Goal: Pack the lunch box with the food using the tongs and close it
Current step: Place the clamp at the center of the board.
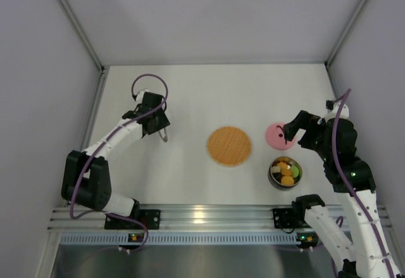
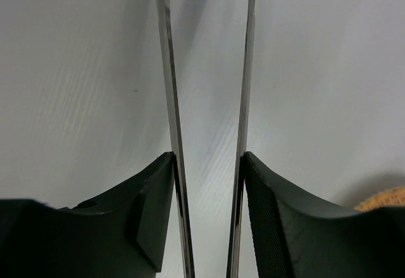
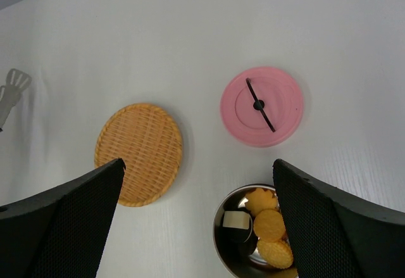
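Desk (image 1: 190, 88): white, walled in on the far, left and right sides; both arms are mounted along its near edge.
Left hand (image 1: 156, 123): over the left half of the desk, about midway between the near and far edges. It is closed partway onto the tongs.
Left grip, wrist view: the hand (image 2: 207, 157) has one dark finger (image 2: 142, 214) pressed on the outside of each tong arm.
Tongs (image 1: 164, 136): thin silver metal. In the wrist view the two slim arms (image 2: 169, 88) run out ahead of the fingers, apart from one another, over bare desk. I cannot tell whether their ends touch the surface.
Right hand (image 1: 292, 130): over the right side of the desk, above the lid's right rim. The wrist view shows it (image 3: 197, 164) spread wide with nothing between the fingers.
Lunch box (image 1: 285, 171): a small shiny steel bowl, uncovered, close to the near edge on the right side; seen also from the right wrist (image 3: 223, 209).
Food (image 1: 286, 171): orange, yellow and green pieces inside the bowl. The wrist view shows round golden pieces (image 3: 271, 225) and a dark one with a pale top.
Lid (image 1: 274, 137): pink and round, flat on the desk just beyond the bowl, not touching it. A thin dark bar crosses its centre (image 3: 261, 106).
Mat (image 1: 229, 145): flat woven orange disc near the middle of the desk, left of the lid and bowl (image 3: 139, 153).
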